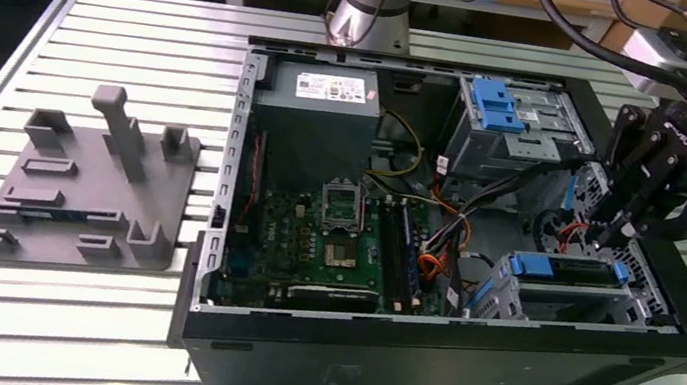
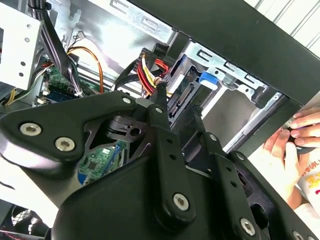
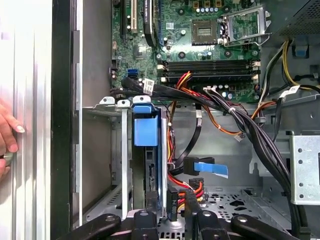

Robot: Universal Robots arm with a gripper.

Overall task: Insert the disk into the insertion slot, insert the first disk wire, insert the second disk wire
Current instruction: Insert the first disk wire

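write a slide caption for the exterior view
Robot gripper inside the open computer case, close to the blue-framed disk sitting in the insertion slot

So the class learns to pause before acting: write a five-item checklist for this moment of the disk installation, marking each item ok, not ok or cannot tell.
1. Disk sits inside the insertion slot: ok.
2. Pincer hangs close above the slot: ok.
3. Red-and-yellow wire plug seated in the disk: cannot tell.
4. Blue-tabbed wire connected: not ok, it appears to hang free beside the slot.
5. Person's hand well away from the case: not ok, it is right beside the outer wall.
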